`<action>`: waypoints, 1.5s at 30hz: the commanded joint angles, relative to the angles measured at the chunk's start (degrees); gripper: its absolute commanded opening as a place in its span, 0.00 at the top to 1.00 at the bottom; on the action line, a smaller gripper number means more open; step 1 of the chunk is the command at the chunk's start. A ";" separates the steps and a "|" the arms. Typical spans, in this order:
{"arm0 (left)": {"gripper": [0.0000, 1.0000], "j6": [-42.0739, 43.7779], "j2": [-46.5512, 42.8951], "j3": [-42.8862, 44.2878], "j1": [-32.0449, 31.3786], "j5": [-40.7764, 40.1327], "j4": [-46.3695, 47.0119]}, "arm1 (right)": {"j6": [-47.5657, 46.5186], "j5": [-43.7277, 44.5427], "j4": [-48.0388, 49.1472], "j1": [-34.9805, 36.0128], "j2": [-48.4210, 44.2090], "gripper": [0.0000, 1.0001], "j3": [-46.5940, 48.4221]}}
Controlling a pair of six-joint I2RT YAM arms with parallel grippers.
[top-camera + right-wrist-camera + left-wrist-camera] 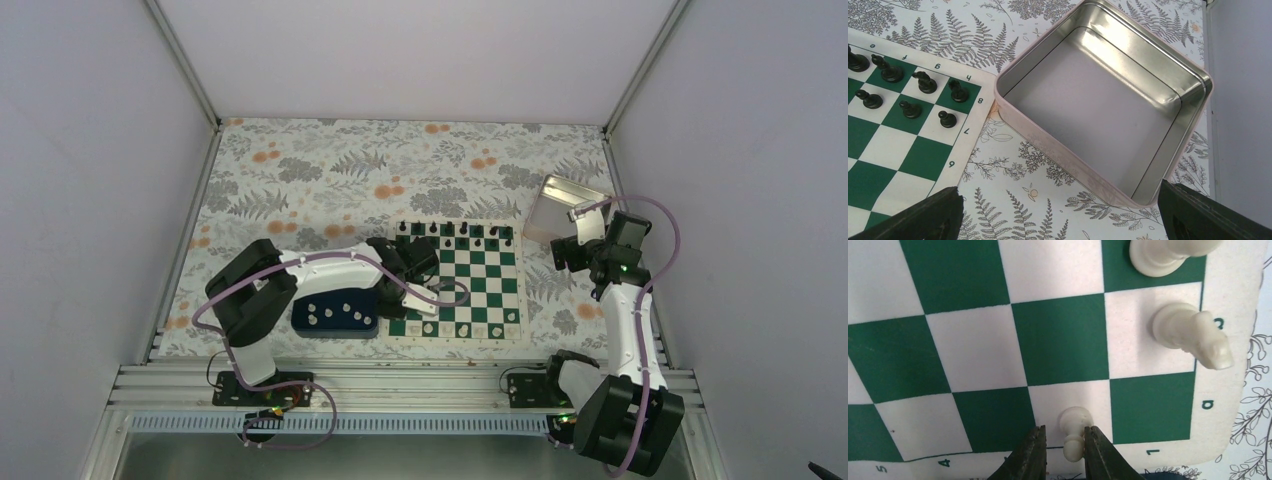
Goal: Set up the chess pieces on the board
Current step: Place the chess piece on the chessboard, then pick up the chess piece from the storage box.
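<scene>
Left gripper (1065, 430) barely parted round the white pawn (1077, 419), upright on an edge square of the board (1058, 340), not clamping, so we'd open wider then lift straight up; right gripper (1060, 215) gapes empty.

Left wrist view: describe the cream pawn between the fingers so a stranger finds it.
Find the green-and-white checked chessboard, then its numbered edge by the left gripper. The small cream pawn sits on a white square between the dark fingers. It is smaller than the cream knight and second cream piece at the lettered border.
</scene>
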 commanded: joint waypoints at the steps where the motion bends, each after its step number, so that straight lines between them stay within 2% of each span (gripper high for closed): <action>1: 0.77 -0.26 -2.75 1.71 -0.16 -2.62 -1.88 | -0.40 -1.11 0.16 -0.64 -0.49 0.00 0.36; 3: 0.73 -0.89 -5.85 2.17 -0.14 -3.93 -3.36 | -0.47 -1.12 0.12 -0.66 -0.49 0.00 0.41; 11: 0.69 -1.51 -19.44 1.75 2.38 -4.46 -11.86 | -0.47 -1.24 0.04 -0.59 -0.44 0.00 0.46; 19: 0.68 3.82 -27.29 -6.86 14.96 -1.75 -14.01 | -0.54 -1.34 -0.05 -0.58 -0.43 0.00 0.50; 26: 0.67 3.21 -26.75 -15.73 17.09 0.32 -7.60 | -0.51 -1.39 -0.13 -0.64 -0.49 0.00 0.56; 37: 0.66 2.06 -22.56 -19.49 17.18 2.58 -0.25 | -0.56 -1.28 -0.14 -0.65 -0.24 0.00 0.49; 45: 0.67 2.18 -20.49 -20.17 17.44 0.95 2.41 | -0.52 -1.16 0.02 -0.63 -0.22 0.00 0.45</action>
